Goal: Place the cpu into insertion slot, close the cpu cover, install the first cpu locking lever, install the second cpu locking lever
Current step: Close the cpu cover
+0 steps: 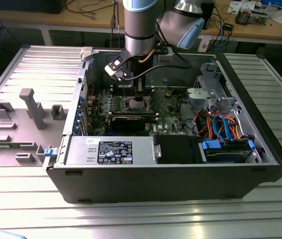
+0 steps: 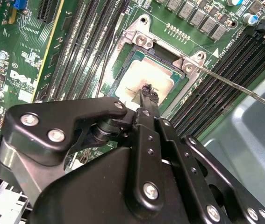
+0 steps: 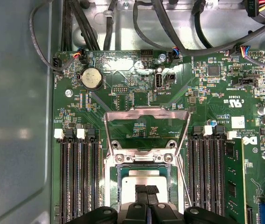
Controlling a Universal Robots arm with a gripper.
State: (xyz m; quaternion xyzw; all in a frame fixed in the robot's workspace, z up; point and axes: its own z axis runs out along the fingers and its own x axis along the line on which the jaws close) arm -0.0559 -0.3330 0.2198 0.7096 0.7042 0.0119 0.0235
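Pale silver cpu [image 3: 133, 183], silvery cpu cover [image 3: 146, 113] and black gripper [image 3: 146, 190] against the green circuit board [image 3: 123, 100] (white lettering)

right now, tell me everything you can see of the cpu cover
In the first wrist view the cover is a thin silvery metal frame with a big cut-out centre; the green board shows through it. It stands open, tilted up from a hinge at one edge of the slot, and does not lie over the cpu. It looks flat and unbent, with light on its edges. Nothing but the hinge touches it: the pincer is at the cpu, apart from the cover.
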